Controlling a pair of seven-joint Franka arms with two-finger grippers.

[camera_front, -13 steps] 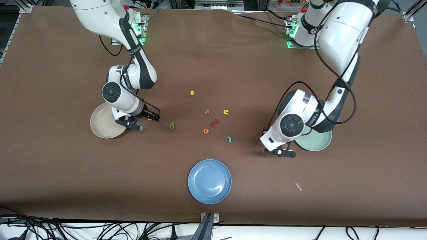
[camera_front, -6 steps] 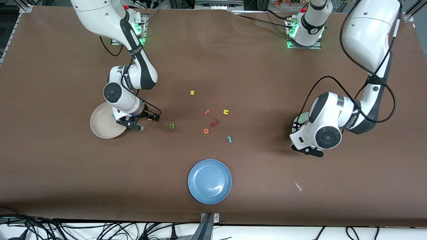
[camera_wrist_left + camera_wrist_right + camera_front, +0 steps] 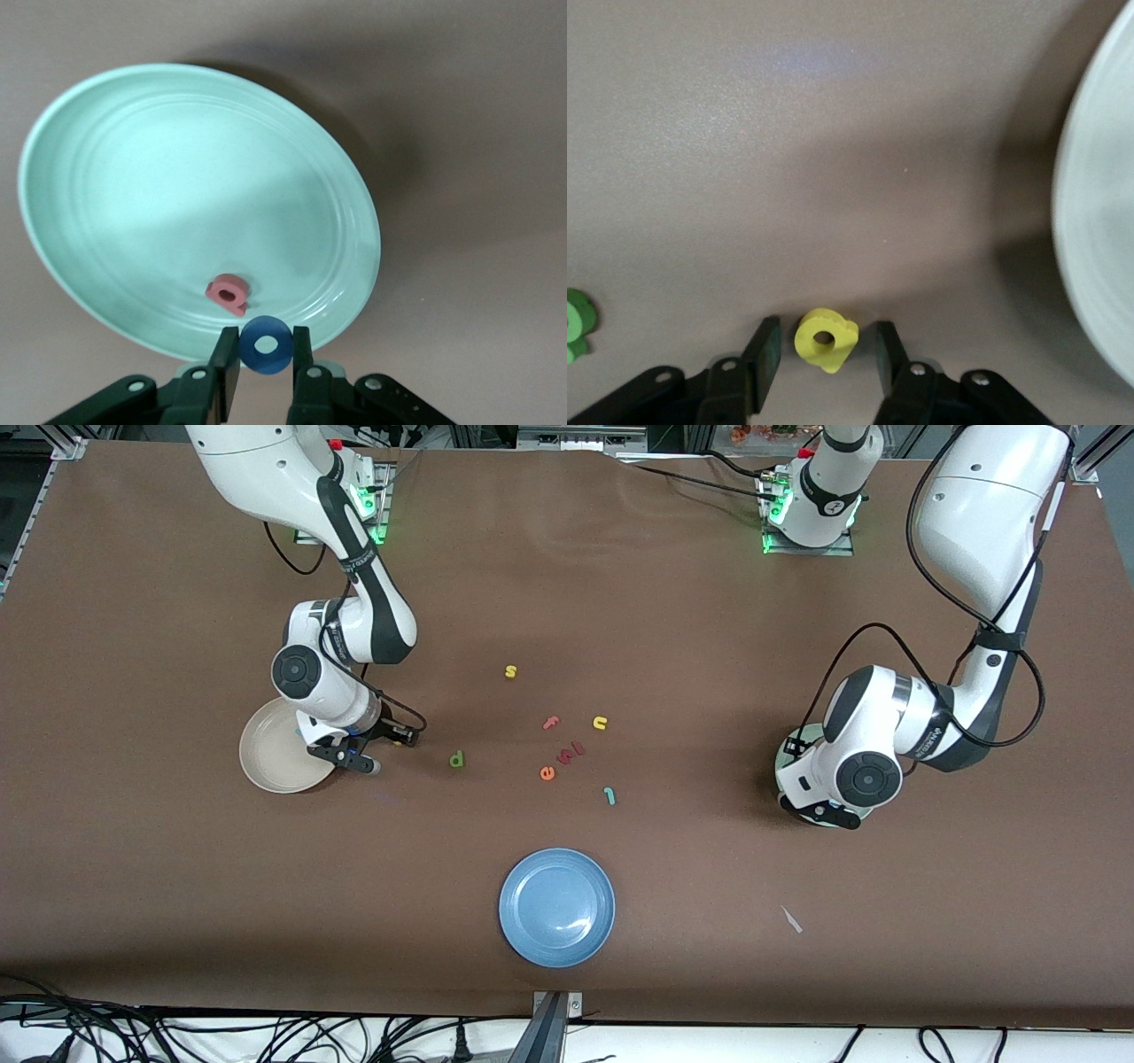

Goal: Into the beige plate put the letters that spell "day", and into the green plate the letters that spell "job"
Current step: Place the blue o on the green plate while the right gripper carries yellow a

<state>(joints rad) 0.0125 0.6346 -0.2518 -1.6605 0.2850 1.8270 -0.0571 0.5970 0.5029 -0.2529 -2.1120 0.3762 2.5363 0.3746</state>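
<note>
A brown table [image 3: 620,584] carries three round plates and scattered foam letters, with cables hanging along the edge nearest the front camera. At the left arm's end, the left gripper [image 3: 264,354] hangs over the rim of the green plate [image 3: 133,177], clamped on the blue o [image 3: 265,344], while the pinkish-red b [image 3: 229,293] lies in that plate. At the right arm's end, the right gripper [image 3: 824,354] sits low just beside the beige plate [image 3: 266,762], its fingers apart on either side of the yellow a [image 3: 825,338]; the green d [image 3: 456,759] and teal j [image 3: 609,795] lie on the table, and the blue plate [image 3: 556,906] nearest the camera holds nothing.
</note>
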